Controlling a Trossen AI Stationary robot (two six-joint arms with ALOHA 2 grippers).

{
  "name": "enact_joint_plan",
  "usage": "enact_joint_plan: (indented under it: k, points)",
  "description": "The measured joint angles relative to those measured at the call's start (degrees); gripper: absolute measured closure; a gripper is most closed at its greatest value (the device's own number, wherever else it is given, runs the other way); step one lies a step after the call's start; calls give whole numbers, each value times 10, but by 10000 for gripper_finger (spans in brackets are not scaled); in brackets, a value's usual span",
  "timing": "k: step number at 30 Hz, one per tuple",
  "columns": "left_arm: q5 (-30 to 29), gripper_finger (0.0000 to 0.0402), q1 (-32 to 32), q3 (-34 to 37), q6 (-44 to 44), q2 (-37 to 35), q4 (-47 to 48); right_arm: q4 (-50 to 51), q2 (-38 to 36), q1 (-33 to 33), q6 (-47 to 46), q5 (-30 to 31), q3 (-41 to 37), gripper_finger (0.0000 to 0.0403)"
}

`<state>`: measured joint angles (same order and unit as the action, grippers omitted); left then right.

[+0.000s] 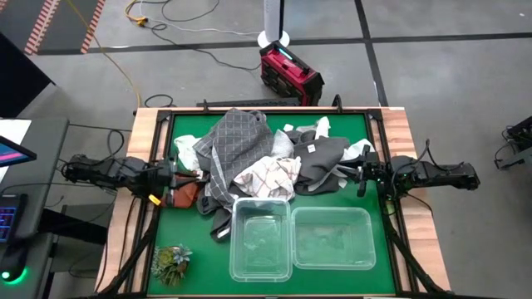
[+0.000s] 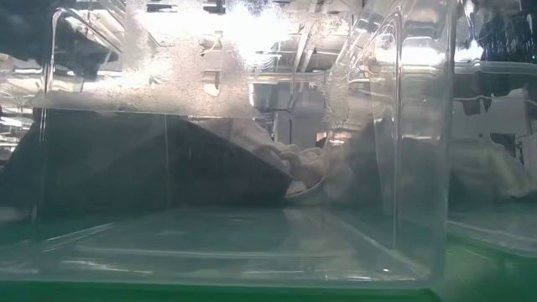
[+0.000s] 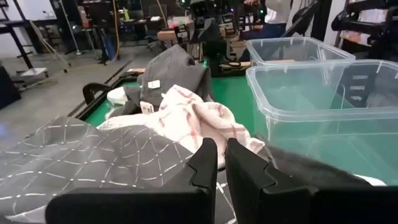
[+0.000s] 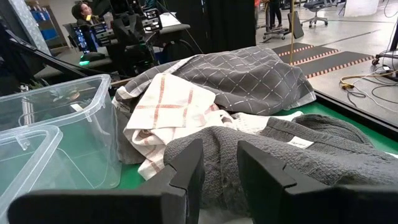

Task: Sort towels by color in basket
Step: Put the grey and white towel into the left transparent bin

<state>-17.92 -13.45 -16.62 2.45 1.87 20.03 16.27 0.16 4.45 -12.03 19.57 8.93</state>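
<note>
A heap of towels lies on the far half of the green mat. It holds a dark grey towel with a white grid (image 1: 237, 145) (image 3: 93, 155) (image 4: 249, 74), a white towel with red checks (image 1: 268, 174) (image 3: 199, 118) (image 4: 168, 99), a dark grey knit towel (image 1: 324, 158) (image 4: 280, 155), pale towels (image 1: 187, 149) and a rust-orange one (image 1: 189, 193). My left gripper (image 1: 177, 177) (image 3: 221, 165) is shut, level, at the heap's left edge over the grid towel. My right gripper (image 1: 356, 173) (image 4: 221, 168) is open, level, at the heap's right edge over the knit towel, with nothing between its fingers.
Two clear plastic baskets (image 1: 260, 237) (image 1: 332, 237) stand side by side at the near edge, the left one against the heap. A green plant tuft (image 1: 172, 262) sits at the near left corner. In the low view a basket wall (image 2: 252, 168) fills the picture.
</note>
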Motion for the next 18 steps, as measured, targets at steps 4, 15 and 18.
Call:
enact_joint_plan:
  k: [4,15,18]
  points:
    - [0,377,0,0,-33,0,-1,0,0,0,12,0,0,275]
    - [-19,377,0,0,-247,0,-31,-26,0,-25,318,6,0,275]
    - [-28,377,0,0,-241,0,-66,-30,0,-28,312,6,0,275]
